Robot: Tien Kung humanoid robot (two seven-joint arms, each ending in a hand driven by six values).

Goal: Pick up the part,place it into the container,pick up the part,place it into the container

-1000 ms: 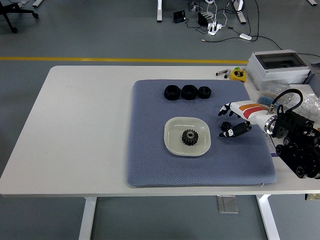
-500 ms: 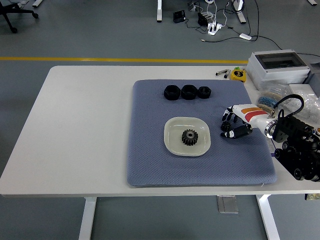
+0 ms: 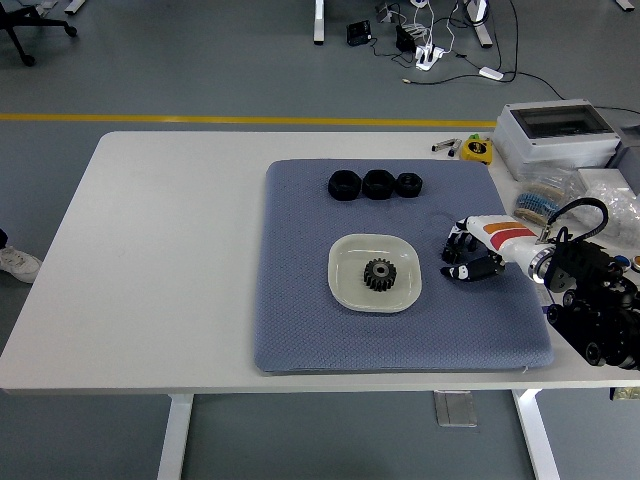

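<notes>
Your right hand (image 3: 468,256) has stayed about where it was a second ago, and its fingers have curled in. It now sits low over the blue mat (image 3: 300,330), just beside the white dish (image 3: 345,290), and it holds nothing.

One gear (image 3: 379,274) already lies in the dish. Three black parts (image 3: 375,184) wait in a row at 12 o'clock from the dish, well apart from your hand. They sit close together, maybe touching.

These parts look small, hard and stiff. I think they are fairly light, and they will not bend or break when you squeeze. Their sides may be smooth, so they could slip. Take one from above, with a finger on each outer side. The right-end part (image 3: 409,184) is nearest your hand, with open mat on one side for a finger.

Each part is round and flat, so it has no long side. Each one lies flat with its hole facing up. You can grab it from any side.

Your left arm is not in the picture.
</notes>
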